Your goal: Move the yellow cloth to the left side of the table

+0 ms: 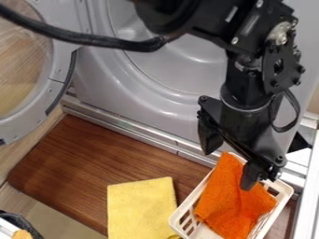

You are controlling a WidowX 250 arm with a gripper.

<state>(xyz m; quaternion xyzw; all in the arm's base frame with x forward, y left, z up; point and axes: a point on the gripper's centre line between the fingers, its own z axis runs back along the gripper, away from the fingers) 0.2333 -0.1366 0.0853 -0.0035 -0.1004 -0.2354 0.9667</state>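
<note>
The yellow cloth (pixel 142 207) lies flat on the brown wooden board, near the bottom centre, just left of the white basket. My gripper (pixel 229 160) hangs to the upper right of it, above the basket's back edge and the orange cloth. Its two fingers are spread apart, with nothing held between them. One corner of the yellow cloth is close to the basket's lower left side.
A white basket (pixel 187 205) holding an orange cloth (pixel 232 200) stands at the lower right. Behind the brown board (pixel 93 161) is a grey washer front (pixel 149 102), its round door (pixel 37 109) open at the left. A dark object sits at the lower left corner.
</note>
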